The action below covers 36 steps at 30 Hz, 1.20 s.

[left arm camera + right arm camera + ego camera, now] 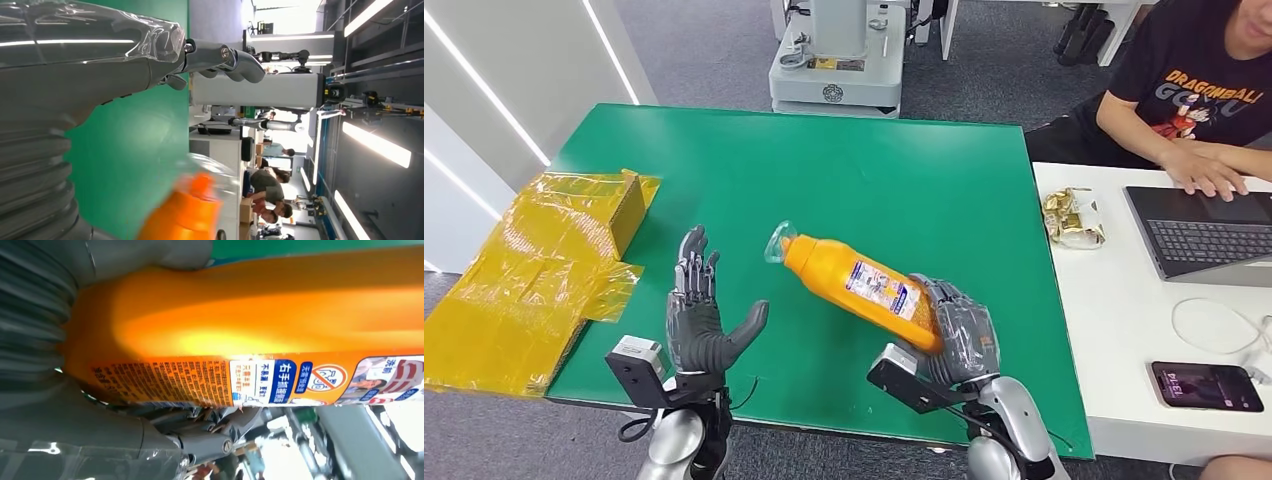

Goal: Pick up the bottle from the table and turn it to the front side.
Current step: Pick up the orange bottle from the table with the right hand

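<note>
Right hand wrapped around the base end of the orange detergent bottle, which is held clear of the green table, tilted, its clear cap pointing toward the left hand. Left hand empty, fingers spread and upright, palm facing the bottle, near its cap but apart from it. Step in hand, as judged: bottle lifted, turning under way. The label lies at one side; the next move likely calls for rolling the bottle about its long axis, possibly steadied by the left hand.
</note>
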Each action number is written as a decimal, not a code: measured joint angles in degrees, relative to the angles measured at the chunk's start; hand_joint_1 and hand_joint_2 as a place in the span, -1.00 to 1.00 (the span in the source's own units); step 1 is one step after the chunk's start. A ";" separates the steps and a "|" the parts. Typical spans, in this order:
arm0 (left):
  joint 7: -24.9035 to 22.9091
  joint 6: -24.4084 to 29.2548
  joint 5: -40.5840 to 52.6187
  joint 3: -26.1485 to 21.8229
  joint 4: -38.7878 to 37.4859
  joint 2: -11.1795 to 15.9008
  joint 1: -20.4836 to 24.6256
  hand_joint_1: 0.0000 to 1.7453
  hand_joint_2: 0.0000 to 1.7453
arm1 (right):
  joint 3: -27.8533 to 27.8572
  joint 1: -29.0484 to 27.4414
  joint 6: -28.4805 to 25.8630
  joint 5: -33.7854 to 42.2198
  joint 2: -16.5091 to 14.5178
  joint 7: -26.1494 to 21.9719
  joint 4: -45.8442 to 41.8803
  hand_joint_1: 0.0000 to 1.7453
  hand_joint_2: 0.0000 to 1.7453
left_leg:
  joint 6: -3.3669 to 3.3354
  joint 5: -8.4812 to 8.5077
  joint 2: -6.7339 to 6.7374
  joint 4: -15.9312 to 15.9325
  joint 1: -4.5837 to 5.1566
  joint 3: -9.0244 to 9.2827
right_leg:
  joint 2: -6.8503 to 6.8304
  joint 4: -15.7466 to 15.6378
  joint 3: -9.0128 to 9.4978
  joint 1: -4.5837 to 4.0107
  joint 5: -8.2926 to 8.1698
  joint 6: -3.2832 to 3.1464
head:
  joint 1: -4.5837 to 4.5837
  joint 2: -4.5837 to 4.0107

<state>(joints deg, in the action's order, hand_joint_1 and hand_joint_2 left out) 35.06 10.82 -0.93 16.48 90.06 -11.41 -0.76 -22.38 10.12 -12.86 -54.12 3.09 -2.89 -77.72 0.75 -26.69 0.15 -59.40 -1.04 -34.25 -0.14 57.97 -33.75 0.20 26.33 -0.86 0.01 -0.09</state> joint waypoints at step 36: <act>-3.32 -18.99 -9.07 5.28 -1.85 1.33 1.54 -1.00 1.00 | -0.38 -3.64 -4.60 4.34 -3.35 -8.41 -0.72 1.00 1.00 | 0.00 0.00 -0.01 0.01 0.00 -0.07 | -0.02 0.00 -0.03 0.00 0.01 0.01 | 0.01 0.00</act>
<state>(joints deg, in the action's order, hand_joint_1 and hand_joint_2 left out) 31.74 -8.17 -9.99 21.76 88.20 -10.09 0.78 -22.76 6.48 -17.45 -49.78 -0.26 -11.31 -78.44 0.75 -26.69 0.14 -59.39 -1.04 -34.33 -0.17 57.96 -33.78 0.21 26.34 -0.85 0.01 -0.09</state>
